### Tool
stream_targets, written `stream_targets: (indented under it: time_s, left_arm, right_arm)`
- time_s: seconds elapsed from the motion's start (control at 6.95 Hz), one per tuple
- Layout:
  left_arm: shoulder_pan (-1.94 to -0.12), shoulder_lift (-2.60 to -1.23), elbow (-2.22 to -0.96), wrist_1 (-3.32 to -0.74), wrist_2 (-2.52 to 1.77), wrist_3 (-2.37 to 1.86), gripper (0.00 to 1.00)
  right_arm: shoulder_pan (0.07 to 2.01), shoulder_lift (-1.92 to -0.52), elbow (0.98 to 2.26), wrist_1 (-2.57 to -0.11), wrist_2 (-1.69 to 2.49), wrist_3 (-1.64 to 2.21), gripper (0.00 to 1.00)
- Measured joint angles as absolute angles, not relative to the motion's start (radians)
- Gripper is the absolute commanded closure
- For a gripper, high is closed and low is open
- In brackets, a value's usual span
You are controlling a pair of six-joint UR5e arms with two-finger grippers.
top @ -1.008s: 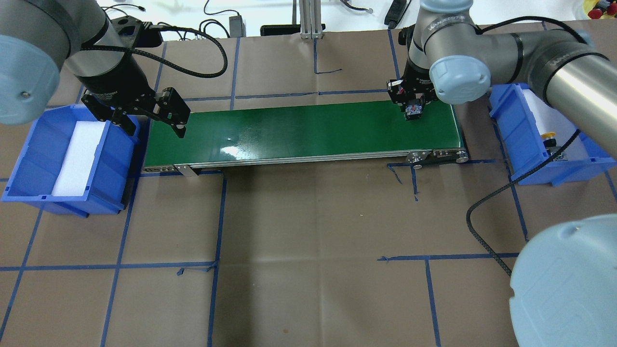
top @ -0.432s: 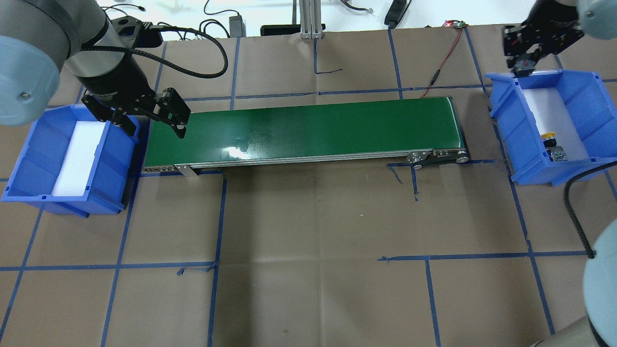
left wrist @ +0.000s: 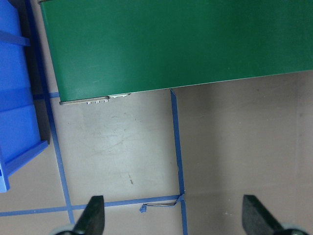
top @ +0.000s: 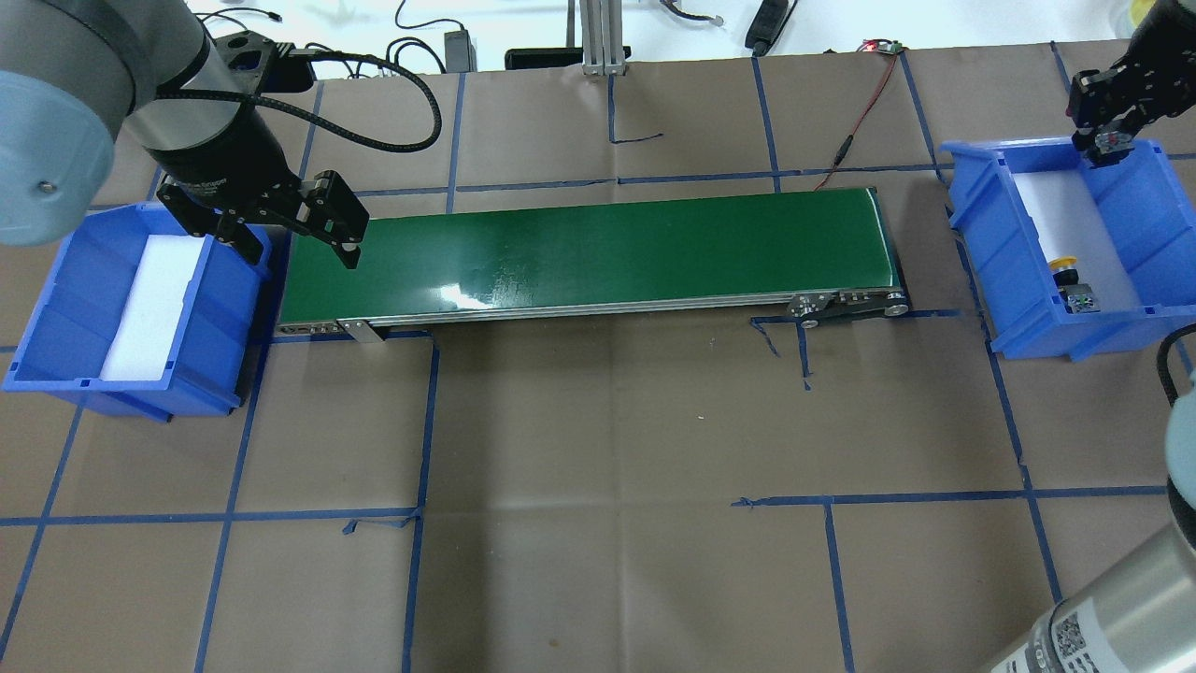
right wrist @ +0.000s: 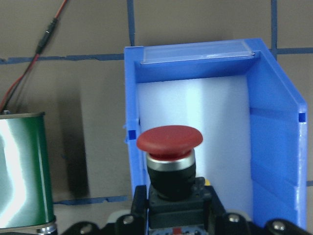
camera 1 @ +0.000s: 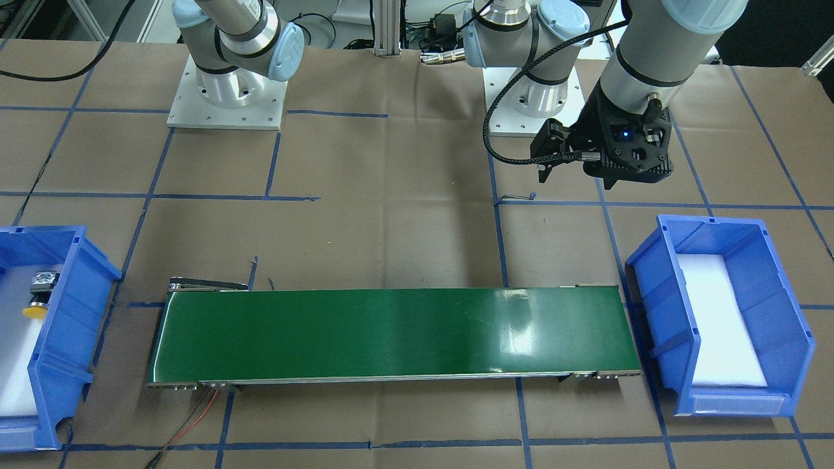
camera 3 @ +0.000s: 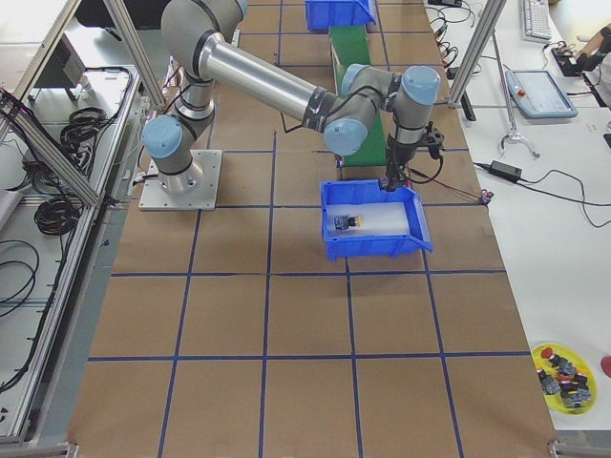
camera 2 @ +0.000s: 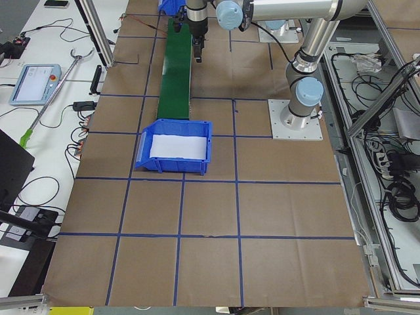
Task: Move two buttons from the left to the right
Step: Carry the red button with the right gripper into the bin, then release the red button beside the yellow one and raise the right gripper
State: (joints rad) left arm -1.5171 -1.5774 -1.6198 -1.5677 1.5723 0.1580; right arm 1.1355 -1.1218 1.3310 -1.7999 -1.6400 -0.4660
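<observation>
My right gripper (top: pixel 1110 142) is shut on the red button (right wrist: pixel 169 140) and holds it cap-forward above the far end of the right blue bin (top: pixel 974 217). The held button's black neck sits between the jaws in the right wrist view. The yellow button (top: pixel 1065 264) lies on the white foam in that bin, near its front; it also shows in the front-facing view (camera 1: pixel 38 296). My left gripper (top: pixel 301 245) is open and empty, hanging over the table just in front of the left end of the green conveyor belt (top: pixel 598 252), beside the left blue bin (top: pixel 56 308).
The left bin (camera 1: pixel 659 306) holds only a white foam pad. A red wire (top: pixel 855 112) runs from the belt's far right corner to the table's back. Blue tape lines grid the brown table cover. The right arm's black cable (top: pixel 1168 360) hangs near the right bin's front.
My right gripper has carried the red button from the belt's right end rightward to above the right bin's far end. The left arm has not moved.
</observation>
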Motion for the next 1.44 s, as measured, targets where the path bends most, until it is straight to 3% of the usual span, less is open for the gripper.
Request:
stream_targets:
  time_s: [0.86,1.01,1.15,1.3,1.44]
  left_arm:
    - [-1.517,-1.578,-1.620,-1.568,1.572,0.158,0.00]
    - [-1.517,-1.578,-1.620,-1.568,1.572,0.158,0.00]
    - [-1.517,-1.577,-1.620,-1.568,1.572,0.158,0.00]
    - [-1.516,-1.577,-1.620,-1.568,1.572,0.158,0.00]
    - [-1.516,-1.578,-1.620,-1.568,1.572,0.158,0.00]
  right_arm:
    - [1.096,-0.950,1.341,-1.853,-1.648,-0.483,0.91]
    - [1.096,-0.933,1.343,-1.858,-1.651,-0.479,0.68]
    - [1.097,-0.921,1.347,-1.861,-1.653,-0.475,0.16]
    - [1.097,-0.916,1.349,-1.862,-1.653,-0.471,0.01]
    - [1.098,-0.915,1.349,-1.862,-1.651,-0.467,0.01]
